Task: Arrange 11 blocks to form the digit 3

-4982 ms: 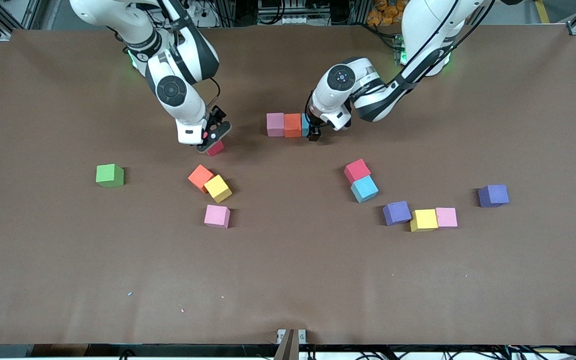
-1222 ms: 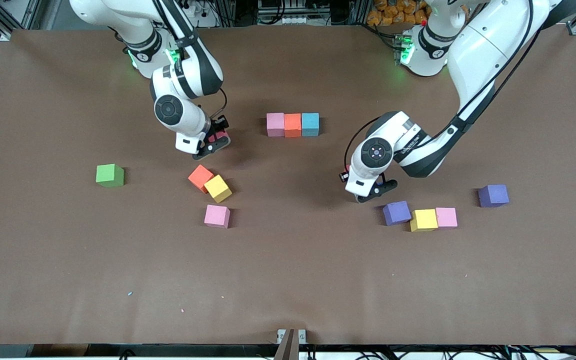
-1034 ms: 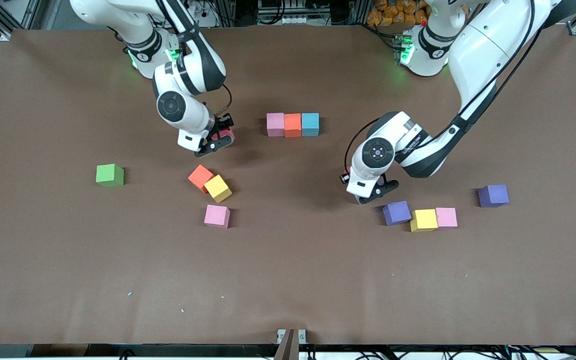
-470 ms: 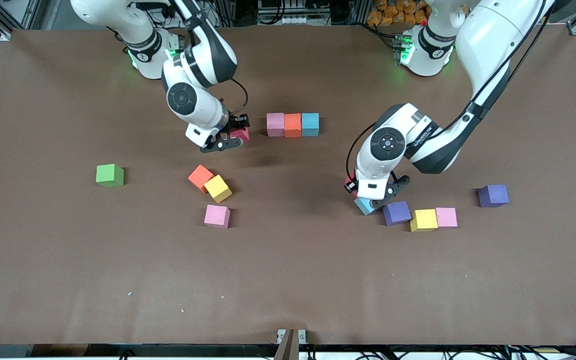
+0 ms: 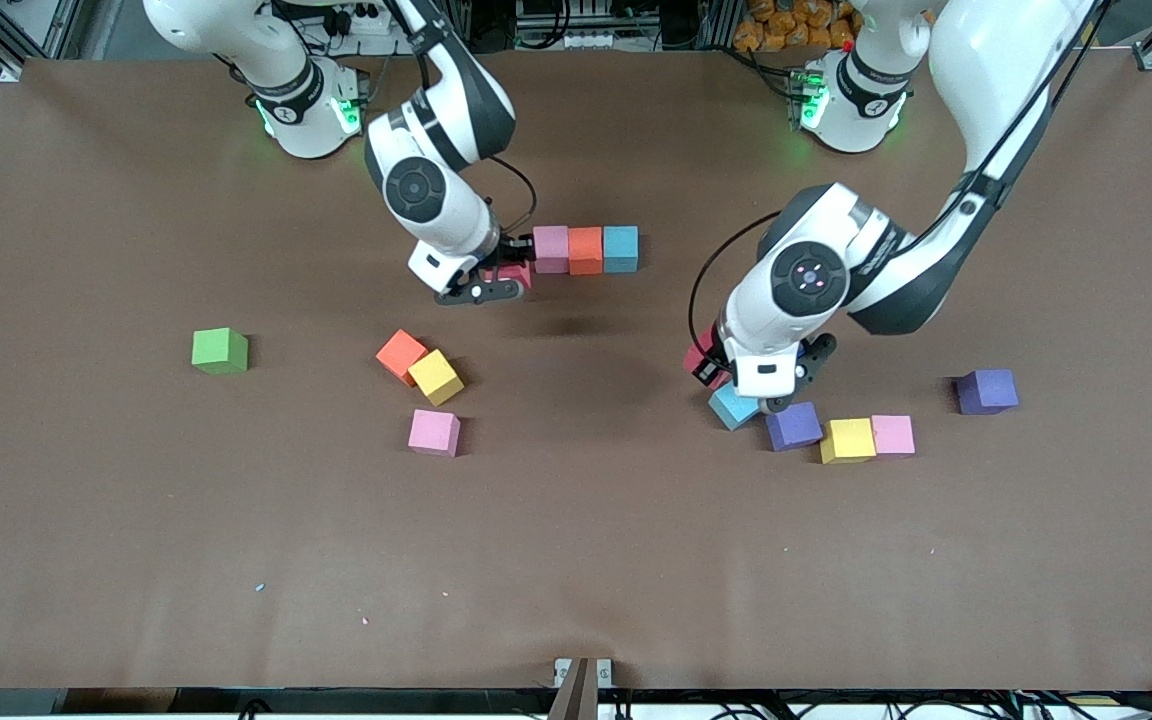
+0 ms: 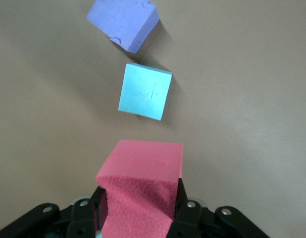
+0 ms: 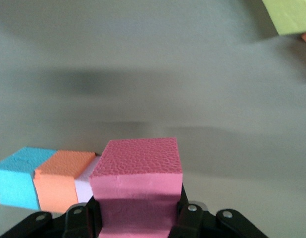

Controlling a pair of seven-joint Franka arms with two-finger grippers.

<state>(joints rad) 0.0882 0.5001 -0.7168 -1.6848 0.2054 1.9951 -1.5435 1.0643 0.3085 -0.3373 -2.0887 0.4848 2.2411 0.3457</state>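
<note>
R pincer point(image 5: 498, 281) moved to pink block point(image 5: 550, 249), L pincer point(image 5: 726, 372) raised w/ red cube point(image 6: 143, 186)

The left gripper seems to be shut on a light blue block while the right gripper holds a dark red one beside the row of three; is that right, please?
Not quite. The left gripper is shut on a dark red block, as the left wrist view shows; the light blue block lies on the table under it. The rest holds: the right gripper holds a dark red block beside the row of three.

Bare table point(image 5: 576, 520) lies open; scattered blocks point(image 5: 435, 377) crowd the middle.
</note>
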